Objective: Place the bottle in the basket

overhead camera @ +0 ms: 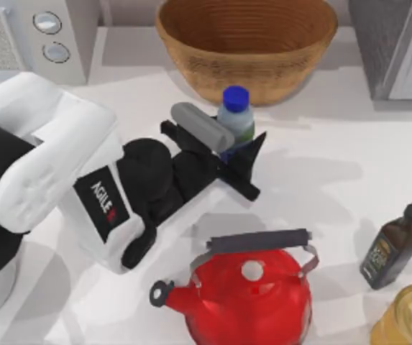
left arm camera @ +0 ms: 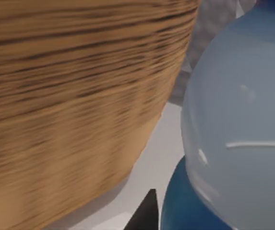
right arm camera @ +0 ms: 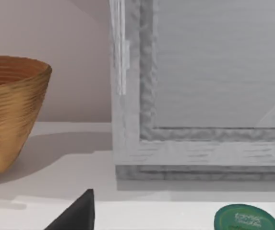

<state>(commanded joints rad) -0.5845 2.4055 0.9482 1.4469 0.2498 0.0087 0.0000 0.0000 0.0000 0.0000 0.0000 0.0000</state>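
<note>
"AGILE" read on the left arm (overhead camera: pixel 101 201). Left gripper (overhead camera: pixel 243 154) was clamped on the bottle (overhead camera: pixel 236 115), upright just in front of the basket (overhead camera: pixel 246 47) on the tabletop (overhead camera: pixel 335 180). The dark bottle's (overhead camera: pixel 390 248) label was unreadable.

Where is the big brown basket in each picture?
Top view: the basket sits at the back of the table, middle, behind the bottle.
Left wrist view: its woven wall looms close beside the bottle.
Right wrist view: it stands at the edge.
Shared landmark: the basket's ribbed weave.
</note>
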